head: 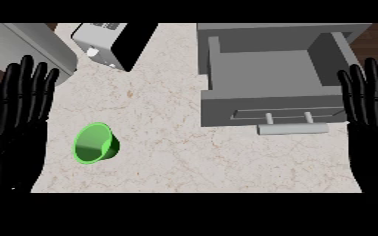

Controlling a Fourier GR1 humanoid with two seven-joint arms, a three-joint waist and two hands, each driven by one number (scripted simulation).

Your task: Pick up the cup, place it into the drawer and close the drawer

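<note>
While both hands, left hand (26,100) and right hand (359,100), are resting released, the cup (96,143) is awaiting pickup beside the open drawer (266,70).

Both hands run off the sides, so the left hand (22,110) and right hand (362,105) only partly show. The toaster (111,42) up top is cropped, and the drawer (273,67) box's back too.
</note>
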